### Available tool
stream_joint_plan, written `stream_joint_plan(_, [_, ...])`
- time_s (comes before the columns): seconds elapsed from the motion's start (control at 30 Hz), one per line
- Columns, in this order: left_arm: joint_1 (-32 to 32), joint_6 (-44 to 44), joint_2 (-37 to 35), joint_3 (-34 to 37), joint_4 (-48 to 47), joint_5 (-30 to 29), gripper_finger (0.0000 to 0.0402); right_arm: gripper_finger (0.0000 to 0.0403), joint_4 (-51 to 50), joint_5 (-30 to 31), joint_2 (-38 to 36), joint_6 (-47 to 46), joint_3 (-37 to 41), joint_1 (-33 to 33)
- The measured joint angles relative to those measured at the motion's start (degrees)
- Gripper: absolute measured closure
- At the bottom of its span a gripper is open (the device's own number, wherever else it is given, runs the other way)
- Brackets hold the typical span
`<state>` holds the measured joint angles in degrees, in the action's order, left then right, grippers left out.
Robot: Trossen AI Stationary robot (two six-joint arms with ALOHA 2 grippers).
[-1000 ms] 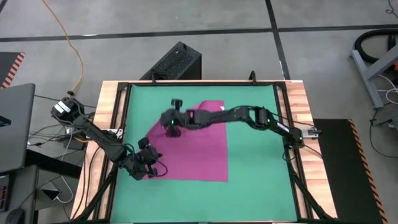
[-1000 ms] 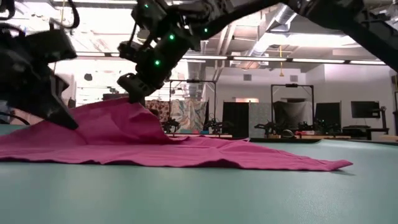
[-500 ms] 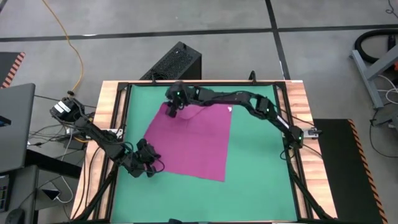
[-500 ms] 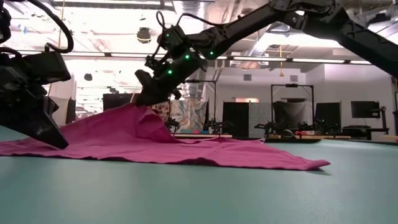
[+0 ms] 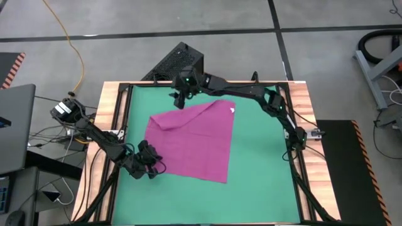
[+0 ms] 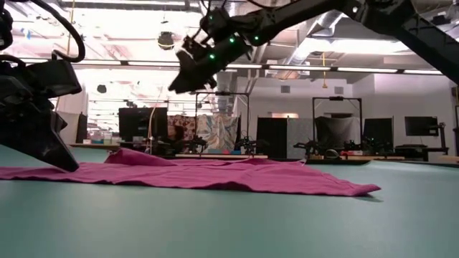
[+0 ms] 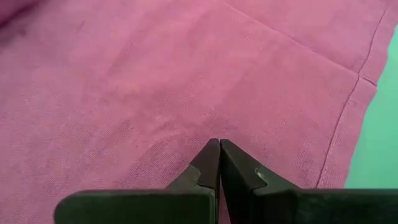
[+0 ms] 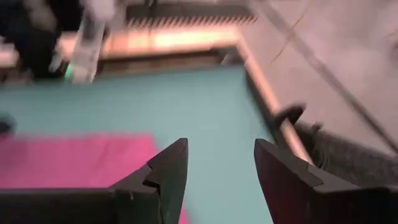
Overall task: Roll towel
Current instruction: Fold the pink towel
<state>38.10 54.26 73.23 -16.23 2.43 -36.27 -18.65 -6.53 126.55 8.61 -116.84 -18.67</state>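
Note:
The magenta towel [image 5: 195, 144] lies spread flat on the green mat [image 5: 264, 163], with its far-left corner [image 5: 157, 122] folded back over itself and a white tag [image 5: 232, 111] at its far right corner. My left gripper [image 5: 152, 167] is shut at the towel's near-left corner, tips down on the cloth [image 7: 155, 74]. My right gripper [image 5: 181, 98] hangs open and holding nothing above the mat's far edge, beyond the towel; the low view shows it [image 6: 181, 84] well above the cloth [image 6: 215, 178]. My left gripper sets its shut fingertips [image 7: 219, 146] on the towel's top face a little way in from the hemmed edge [image 7: 348, 118], near the near-left corner. The fingers slant down from the table's left. The cloth lies flat on the mat beneath them; whether any layer is pinched, I cannot tell.
A raised wooden and black frame [image 5: 116, 125] runs around the mat. A black box [image 5: 179, 63] stands on the floor just beyond the far edge. A laptop [image 5: 16, 125] and cables lie left of the table. Bare mat shows right of and nearer than the towel.
My right gripper has carried the towel's folded-over part up and toward the far edge, spreading the cloth out, then let go and risen on toward the far edge. The released far-left corner has dropped and folded back on itself. The near-left corner has stayed under my left gripper.

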Motion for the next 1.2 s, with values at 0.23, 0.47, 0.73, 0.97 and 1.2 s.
stream_joint_plan(0.23, [1.8,0.0,0.0,0.0,-0.1,-0.6,0.0401,0.0213,-13.4,6.4,4.3,8.5,0.0,8.9])
stream_joint_plan(0.47, [2.0,0.0,0.0,0.0,0.0,-0.6,0.0401,0.0208,-6.0,15.2,10.4,10.3,0.0,12.4])
stream_joint_plan(0.73, [2.0,0.0,0.0,0.0,0.0,-0.6,0.0401,0.0209,-3.0,15.9,11.3,6.5,-0.1,12.8])
stream_joint_plan(0.97, [2.0,0.0,0.0,0.0,0.1,-0.7,0.0401,0.0209,-2.6,16.4,11.6,5.3,0.1,12.8])
stream_joint_plan(1.2, [2.0,0.2,0.0,0.0,0.1,-0.9,0.0401,0.0209,-1.7,16.4,14.2,4.8,0.1,13.0])
